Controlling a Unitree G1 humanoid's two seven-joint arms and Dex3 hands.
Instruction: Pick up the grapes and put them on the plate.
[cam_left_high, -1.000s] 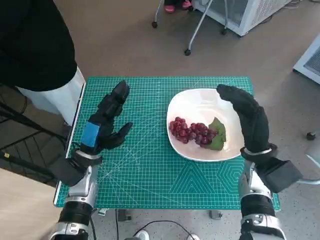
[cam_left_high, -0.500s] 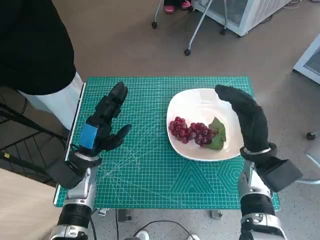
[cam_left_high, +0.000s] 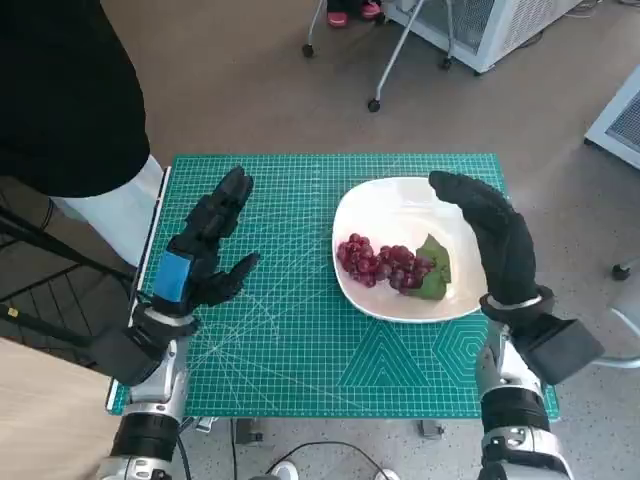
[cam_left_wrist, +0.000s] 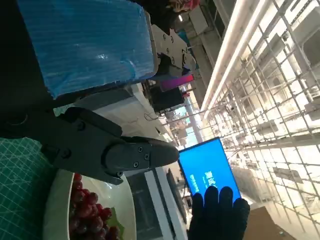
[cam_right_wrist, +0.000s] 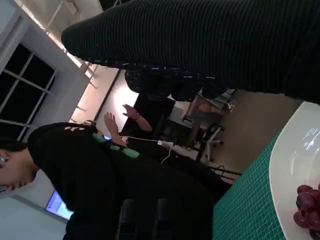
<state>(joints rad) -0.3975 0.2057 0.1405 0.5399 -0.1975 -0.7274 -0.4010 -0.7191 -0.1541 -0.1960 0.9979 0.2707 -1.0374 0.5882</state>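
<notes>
Right, from the head view the grapes (cam_left_high: 384, 265) lie on the white plate (cam_left_high: 400, 205) with a green leaf (cam_left_high: 436, 268) beside them, just to the left of the right hand's fingers (cam_left_high: 462, 192). The right hand (cam_left_high: 495, 240) hangs over the plate's right edge, its fingers stretched out and holding nothing. The left hand (cam_left_high: 205, 250) is over the green mat (cam_left_high: 300, 340) on the counter, well apart from the plate, its fingers spread and holding nothing. A person in black (cam_left_high: 60, 90) stands at the counter's left corner.

From the left wrist view, the blue-taped back of the left hand (cam_left_wrist: 85, 45) fills much of the picture, and its black fingers (cam_left_wrist: 115, 150) reach out over the plate (cam_left_wrist: 55, 210) rim with nothing between them. The grapes (cam_left_wrist: 87, 212) sit just beyond those fingers. The gloved right hand (cam_left_wrist: 217, 212) shows further off, fingers side by side.

From the right wrist view, the glove (cam_right_wrist: 210, 45) runs across as a dark band. The plate (cam_right_wrist: 295, 170) edge and a few grapes (cam_right_wrist: 307, 205) show beneath it. A person (cam_right_wrist: 90, 185) in black stands beyond the mat (cam_right_wrist: 245, 210).
</notes>
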